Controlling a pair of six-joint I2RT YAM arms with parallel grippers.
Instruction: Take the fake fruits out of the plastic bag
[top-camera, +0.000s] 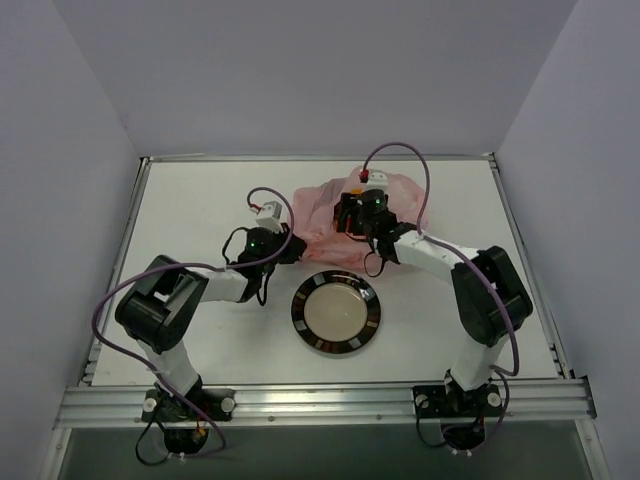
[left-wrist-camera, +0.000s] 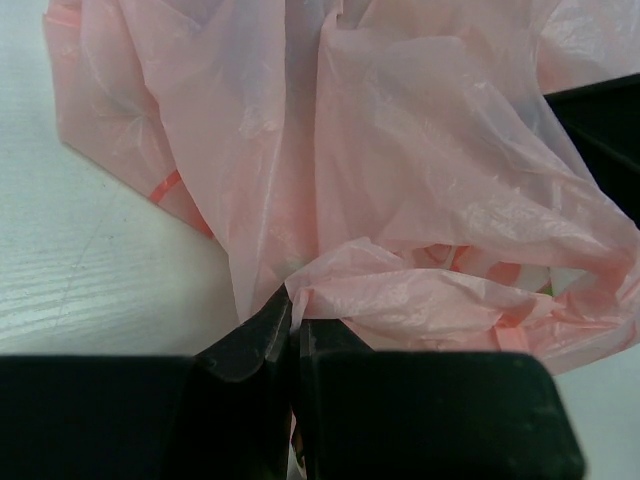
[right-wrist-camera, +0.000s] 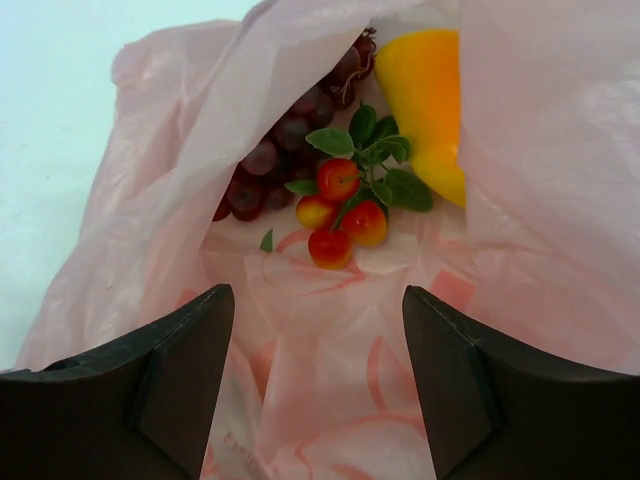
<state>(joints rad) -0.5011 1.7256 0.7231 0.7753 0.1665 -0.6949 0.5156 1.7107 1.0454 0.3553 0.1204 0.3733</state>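
The pink plastic bag (top-camera: 322, 212) lies at the back middle of the table. My left gripper (top-camera: 291, 246) is shut on a fold of the bag's near edge (left-wrist-camera: 330, 285) at its left side. My right gripper (top-camera: 357, 222) is open and sits at the bag's mouth, empty. In the right wrist view the open bag (right-wrist-camera: 330, 370) holds a dark purple grape bunch (right-wrist-camera: 270, 160), an orange-yellow fruit (right-wrist-camera: 430, 100) and small red-orange pieces with green leaves (right-wrist-camera: 340, 205), all just beyond my open fingers (right-wrist-camera: 180, 370).
A dark-rimmed round plate (top-camera: 336, 312) sits on the white table (top-camera: 200, 210) in front of the bag, between the two arms. Grey walls surround the table.
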